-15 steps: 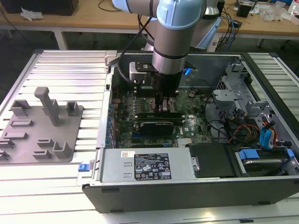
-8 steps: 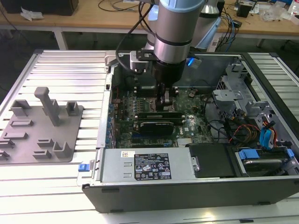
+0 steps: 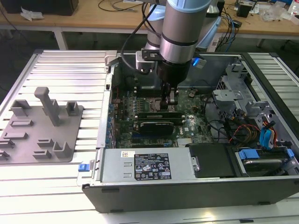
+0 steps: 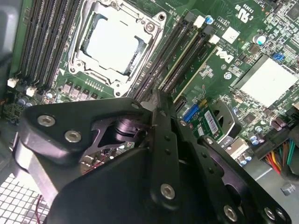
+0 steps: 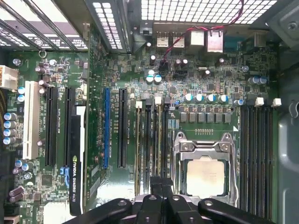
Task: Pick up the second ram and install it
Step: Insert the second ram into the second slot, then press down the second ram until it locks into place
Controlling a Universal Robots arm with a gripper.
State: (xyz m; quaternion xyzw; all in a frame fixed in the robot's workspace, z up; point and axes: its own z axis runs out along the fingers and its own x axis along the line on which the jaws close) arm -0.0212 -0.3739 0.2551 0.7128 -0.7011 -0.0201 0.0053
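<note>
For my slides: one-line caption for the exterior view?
Robot arm's gripper lowered into the open computer case, over the motherboard's memory slots.

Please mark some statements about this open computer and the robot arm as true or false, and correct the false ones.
1. The dark metal computer case lies open, with its green motherboard in view. True.
2. The grey plastic holder stands inside the case. False: it rests on the slatted metal table, to the exterior view's left of the case.
3. The arm's black tool is down inside the case, over the long black memory slots beside the square processor socket. True.
4. A cooler covers the processor socket. False: the socket is uncovered, and the metal top of the processor shows.
</note>
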